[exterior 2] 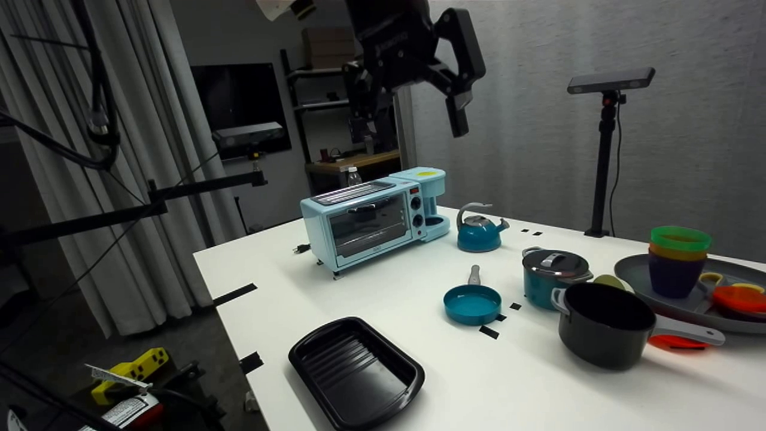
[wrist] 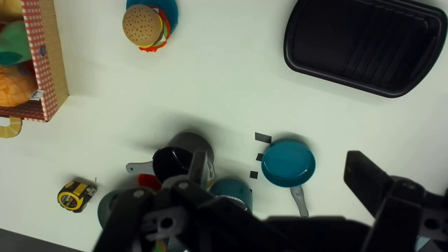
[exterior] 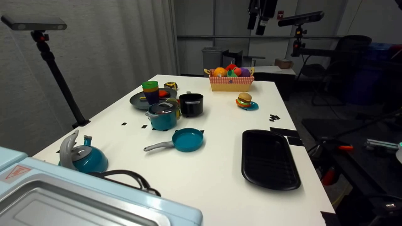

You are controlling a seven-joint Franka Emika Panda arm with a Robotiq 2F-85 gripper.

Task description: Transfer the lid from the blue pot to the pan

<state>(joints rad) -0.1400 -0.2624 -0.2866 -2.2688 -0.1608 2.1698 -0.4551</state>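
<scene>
In an exterior view, camera close behind the toaster oven (exterior: 94, 188), facing along the table (exterior: 216, 169) toward the checkered basket (exterior: 231, 86). In an exterior view, camera faces roughly back, black tray (exterior 2: 359, 377) close, oven front farther off. Wrist view: overhead, near straight down, gripper (wrist: 276, 164) at bottom. All three share tray and pan (wrist: 288, 162).

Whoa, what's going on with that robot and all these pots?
The robot gripper is up above the table, wide open and holding nothing. The dark lid is sitting on the blue pot. Nearby, the frying pan has nothing in it. The job is moving that lid to the pan, which hasn't happened yet.
</scene>
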